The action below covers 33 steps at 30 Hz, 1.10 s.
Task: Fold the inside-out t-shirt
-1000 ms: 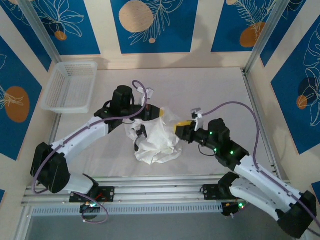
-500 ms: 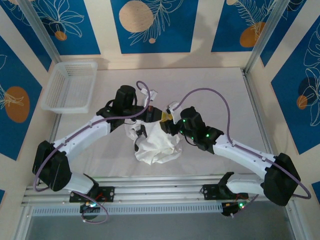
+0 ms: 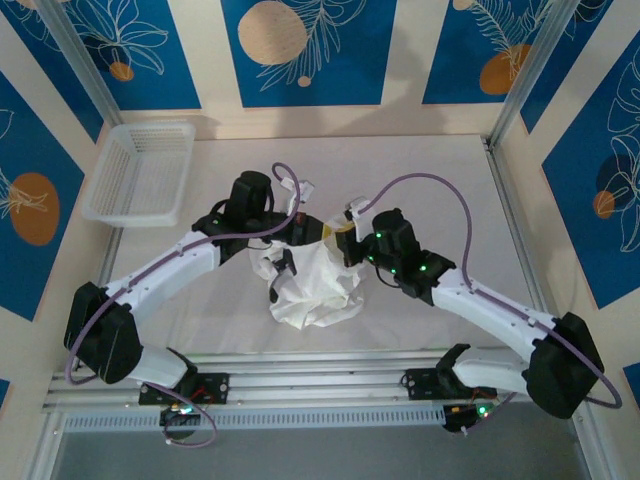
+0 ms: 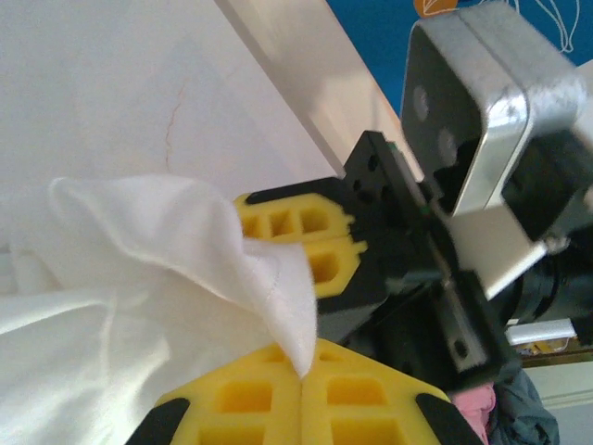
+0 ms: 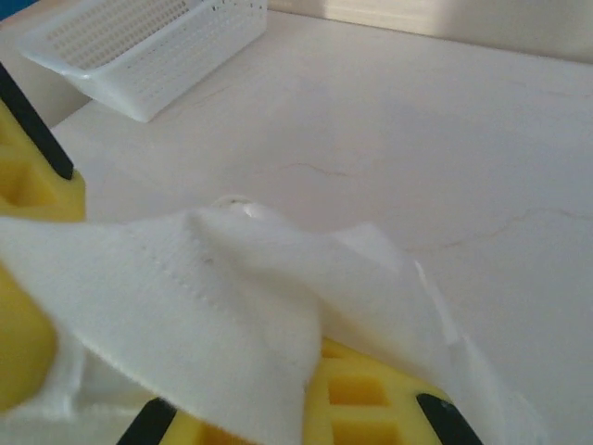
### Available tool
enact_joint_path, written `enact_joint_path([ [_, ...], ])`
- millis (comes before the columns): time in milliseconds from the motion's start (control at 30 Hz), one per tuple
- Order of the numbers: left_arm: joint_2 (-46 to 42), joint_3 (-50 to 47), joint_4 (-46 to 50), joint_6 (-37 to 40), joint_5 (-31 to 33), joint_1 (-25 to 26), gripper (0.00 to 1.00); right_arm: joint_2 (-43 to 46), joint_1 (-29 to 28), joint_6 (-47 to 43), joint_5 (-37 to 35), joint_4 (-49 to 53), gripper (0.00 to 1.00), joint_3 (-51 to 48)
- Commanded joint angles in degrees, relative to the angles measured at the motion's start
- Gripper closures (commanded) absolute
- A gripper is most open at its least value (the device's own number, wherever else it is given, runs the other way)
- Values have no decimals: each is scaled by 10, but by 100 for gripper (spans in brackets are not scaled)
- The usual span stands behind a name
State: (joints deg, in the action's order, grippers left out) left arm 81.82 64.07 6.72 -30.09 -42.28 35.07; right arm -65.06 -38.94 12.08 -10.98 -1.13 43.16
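We see the inside-out t-shirt (image 3: pixel 315 285) bunched into a crumpled white heap at the middle of the table (image 3: pixel 440 180) in the top view, just below the two grippers; its top edge is drawn up to them, while the rest lies rumpled on the surface.

The left gripper (image 3: pixel 303 228) reaches in from the left of the frame and the right gripper (image 3: pixel 338 235) from the right; the two meet just beside each other above the heap, their yellow tips nearly touching.

In the left wrist view the left gripper (image 4: pixel 302 371) sits at the bottom edge; its yellow pads are pressed together with a pointed corner of the t-shirt (image 4: pixel 139 278) caught in the seam between them, so we read it as clamped on the cloth. Just above, at the centre of that frame, the right gripper (image 4: pixel 315 243) has its jaws pressed together too, a fold of the same cloth running between its pads.

In the right wrist view the t-shirt (image 5: pixel 232 306) drapes across the lower half of the frame and over the right gripper's own yellow fingers (image 5: pixel 361 399); a stitched hem crosses the fabric; a yellow pad of the left gripper shows at the left edge.

The white mesh basket (image 3: pixel 140 170) stands at the upper left of the table, well apart from the shirt.
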Motion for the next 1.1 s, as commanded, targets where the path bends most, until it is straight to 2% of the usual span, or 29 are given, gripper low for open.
enact_joint_path([
  [0, -8, 11, 10, 17, 2, 4, 100, 44, 33, 56, 78, 61, 100, -36],
  [67, -6, 13, 12, 18, 1, 4, 100, 68, 65, 83, 77, 91, 100, -57],
  [100, -5, 14, 13, 20, 1, 4, 100, 80, 88, 94, 100, 103, 100, -66],
  [200, 2, 17, 16, 24, 2, 4, 100, 115, 139, 109, 247, 95, 100, -86],
  [267, 8, 19, 16, 25, -1, 4, 100, 125, 147, 113, 290, 108, 100, -84],
  [300, 11, 20, 14, 24, -4, 4, 100, 123, 148, 112, 275, 128, 100, -81],
  [367, 13, 21, 8, 20, -6, 4, 100, 108, 149, 109, 182, 185, 94, -72],
  [400, 14, 21, 5, 19, -6, 4, 100, 96, 151, 110, 129, 213, 97, -64],
  [433, 14, 20, 2, 17, -7, 4, 100, 83, 154, 104, 117, 227, 100, -55],
  [533, 17, 21, 1, 21, -16, 7, 100, 62, 145, 108, 196, 197, 100, -37],
  [600, 20, 38, 44, 64, -6, 24, 97, 60, 126, 122, 229, 151, 100, -35],
  [667, 29, 68, 111, 134, 27, 59, 87, 63, 103, 132, 234, 114, 100, -32],
  [700, 35, 76, 126, 152, 38, 76, 77, 63, 93, 132, 238, 102, 100, -28],
  [733, 42, 79, 127, 153, 47, 85, 66, 64, 83, 132, 239, 91, 100, -26],
  [767, 48, 77, 120, 142, 58, 87, 60, 65, 78, 131, 239, 85, 100, -25],
  [833, 64, 72, 108, 112, 100, 85, 52, 66, 68, 133, 241, 76, 100, -23],
  [967, 74, 58, 60, 68, 135, 82, 50, 71, 59, 135, 241, 74, 100, -24],
  [1067, 81, 58, 55, 70, 130, 81, 59, 76, 58, 136, 233, 77, 100, -25],
])
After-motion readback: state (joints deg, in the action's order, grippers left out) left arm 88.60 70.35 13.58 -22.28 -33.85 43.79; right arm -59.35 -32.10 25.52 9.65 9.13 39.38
